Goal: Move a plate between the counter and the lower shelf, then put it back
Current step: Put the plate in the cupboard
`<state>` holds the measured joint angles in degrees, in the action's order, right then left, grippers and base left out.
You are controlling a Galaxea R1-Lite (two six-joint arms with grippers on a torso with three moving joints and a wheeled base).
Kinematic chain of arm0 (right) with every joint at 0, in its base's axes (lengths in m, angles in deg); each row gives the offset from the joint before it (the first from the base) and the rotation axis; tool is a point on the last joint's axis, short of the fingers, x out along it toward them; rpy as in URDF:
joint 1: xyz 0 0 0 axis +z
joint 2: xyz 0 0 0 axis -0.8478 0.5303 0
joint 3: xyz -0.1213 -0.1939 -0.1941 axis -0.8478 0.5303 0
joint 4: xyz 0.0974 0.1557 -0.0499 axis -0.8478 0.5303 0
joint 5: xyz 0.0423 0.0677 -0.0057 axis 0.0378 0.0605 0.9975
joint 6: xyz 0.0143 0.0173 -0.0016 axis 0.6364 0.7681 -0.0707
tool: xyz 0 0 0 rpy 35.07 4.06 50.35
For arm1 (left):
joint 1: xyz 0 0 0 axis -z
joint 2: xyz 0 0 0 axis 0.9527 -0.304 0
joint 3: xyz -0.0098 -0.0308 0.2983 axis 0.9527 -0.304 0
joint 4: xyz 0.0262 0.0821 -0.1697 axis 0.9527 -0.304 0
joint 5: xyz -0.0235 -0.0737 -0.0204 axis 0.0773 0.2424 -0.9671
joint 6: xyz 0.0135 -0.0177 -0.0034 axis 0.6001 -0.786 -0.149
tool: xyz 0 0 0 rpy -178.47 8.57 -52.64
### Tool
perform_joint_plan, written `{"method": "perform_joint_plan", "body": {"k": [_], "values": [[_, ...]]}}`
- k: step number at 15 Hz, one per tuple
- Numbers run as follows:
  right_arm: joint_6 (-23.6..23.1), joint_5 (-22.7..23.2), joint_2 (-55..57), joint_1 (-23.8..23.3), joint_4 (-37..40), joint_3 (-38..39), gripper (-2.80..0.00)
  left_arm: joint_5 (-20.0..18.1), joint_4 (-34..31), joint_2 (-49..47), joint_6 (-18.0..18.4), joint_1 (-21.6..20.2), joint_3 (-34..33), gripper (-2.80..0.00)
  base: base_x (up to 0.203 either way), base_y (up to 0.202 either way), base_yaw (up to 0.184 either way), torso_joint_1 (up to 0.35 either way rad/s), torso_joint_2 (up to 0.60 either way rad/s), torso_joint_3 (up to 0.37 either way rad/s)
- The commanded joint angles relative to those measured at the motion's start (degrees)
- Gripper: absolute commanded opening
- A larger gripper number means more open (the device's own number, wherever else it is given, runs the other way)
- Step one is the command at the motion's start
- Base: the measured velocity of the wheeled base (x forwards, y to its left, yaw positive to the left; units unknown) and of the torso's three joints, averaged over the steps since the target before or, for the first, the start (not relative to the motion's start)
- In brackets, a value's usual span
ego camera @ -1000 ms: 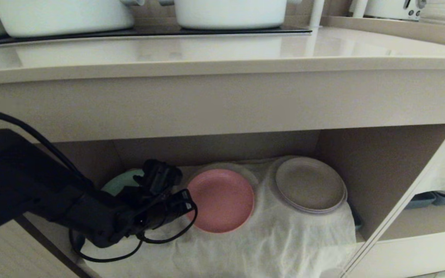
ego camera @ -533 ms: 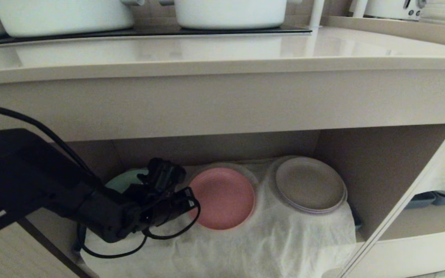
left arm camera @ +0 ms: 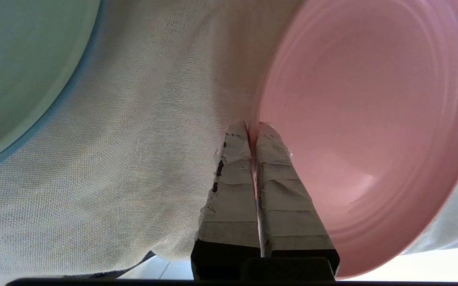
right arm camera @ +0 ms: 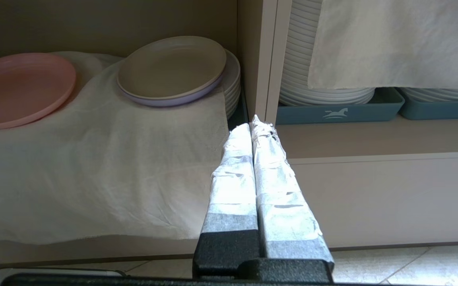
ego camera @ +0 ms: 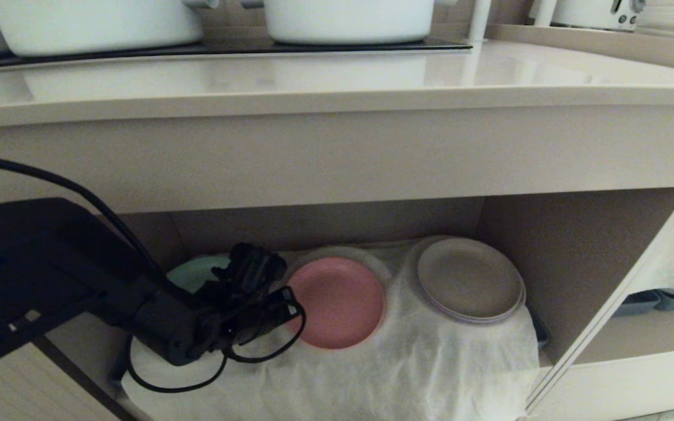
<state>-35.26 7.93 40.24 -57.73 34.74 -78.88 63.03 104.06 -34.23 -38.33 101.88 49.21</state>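
The pink plate lies on the white cloth in the lower shelf, under the beige counter. My left gripper reaches into the recess from the left and is shut on the plate's near left rim. In the left wrist view its taped fingers pinch the edge of the plate. My right gripper hangs shut and empty in front of the shelf divider, with the plate far off to its side.
A green plate sits behind my left wrist, and a grey-brown plate tops a covered stack to the right. White pots stand on the black hob. The neighbouring shelf holds blue-grey trays of white plates.
My left arm has edged slightly rightward and deeper into the recess, still gripping the plate's rim. The plate has shifted only a little towards the back.
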Motion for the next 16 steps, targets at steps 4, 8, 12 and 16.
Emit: {"method": "perform_joint_plan", "body": {"k": [4,8,12,16], "values": [[0.00,0.02,0.07,0.02,0.00,0.00,-2.80,0.37,-0.19,-0.70,-2.15,-0.04,1.16,-2.80,0.000,0.000,0.000,0.000,0.00,0.000],[0.00,0.02,0.07,0.07,-0.01,0.00,-2.80,0.53,-0.20,-1.13,-2.32,-0.04,1.58,-2.80,0.000,0.000,0.000,0.000,0.00,0.000],[0.00,0.02,0.07,0.04,0.00,0.00,-2.80,1.14,-0.20,-1.83,-2.58,-0.04,1.67,-2.80,0.000,0.000,0.000,0.000,0.00,0.000],[0.00,0.02,0.07,0.02,-0.08,0.00,-2.80,1.14,-0.20,-1.92,-3.20,-0.04,1.67,-2.80,0.000,0.000,0.000,0.000,0.00,0.000]]}}
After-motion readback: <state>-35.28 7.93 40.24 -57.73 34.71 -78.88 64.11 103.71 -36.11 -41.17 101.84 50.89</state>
